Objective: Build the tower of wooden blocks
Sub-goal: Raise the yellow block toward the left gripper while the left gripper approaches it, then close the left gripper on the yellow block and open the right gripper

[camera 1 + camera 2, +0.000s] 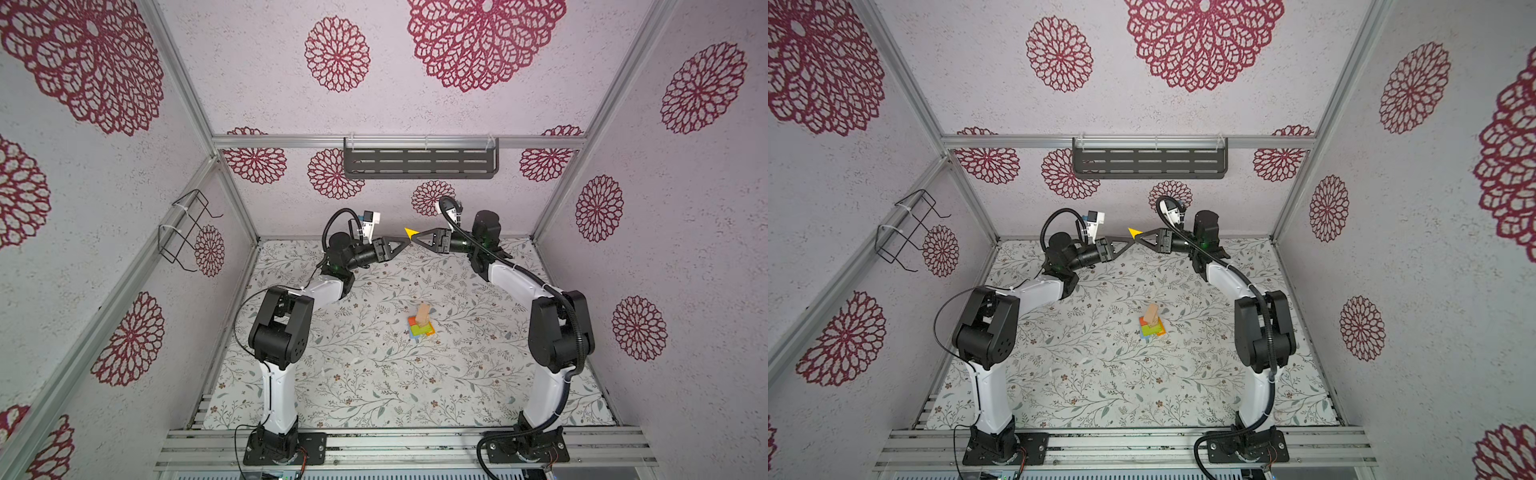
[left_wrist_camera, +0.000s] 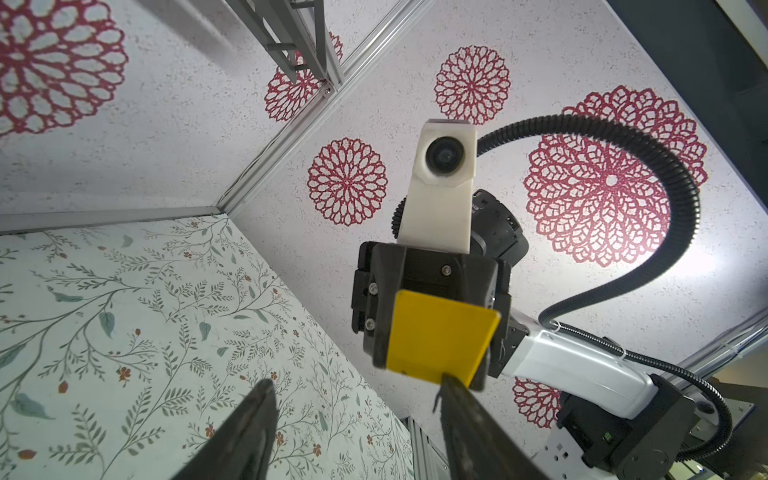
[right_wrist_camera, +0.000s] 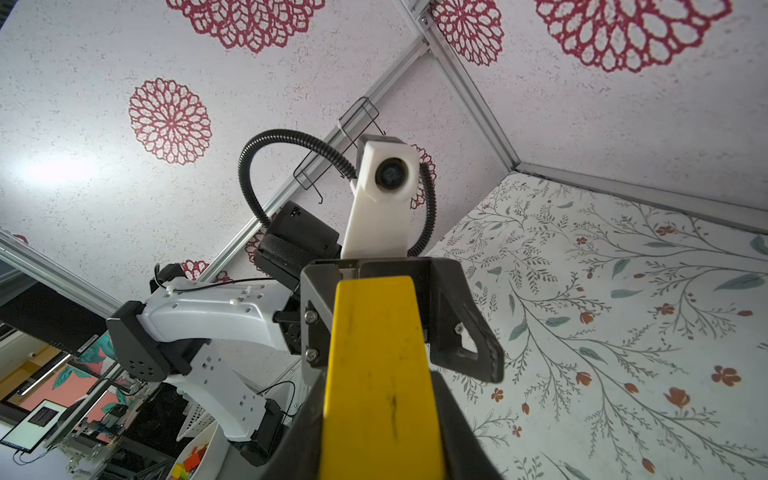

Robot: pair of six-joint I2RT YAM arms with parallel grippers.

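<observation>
Raised above the floral mat (image 1: 353, 374), the right gripper (image 1: 413, 237) clamps a yellow block (image 1: 410, 232), tip to tip with the left gripper (image 1: 406, 242), whose jaws are apart and empty. The block tower (image 1: 422, 322) stands mid-mat, well below both; a dark shelf (image 1: 419, 160) hangs behind.

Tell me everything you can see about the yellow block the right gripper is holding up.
The yellow block is painted, smooth and matte, with a few dark scuffs. It looks wedge-shaped, and triangular in both top views. The shut right gripper pinches it in the air near the back wall. The open left gripper faces it with one fingertip at its edge; contact is unclear.
</observation>
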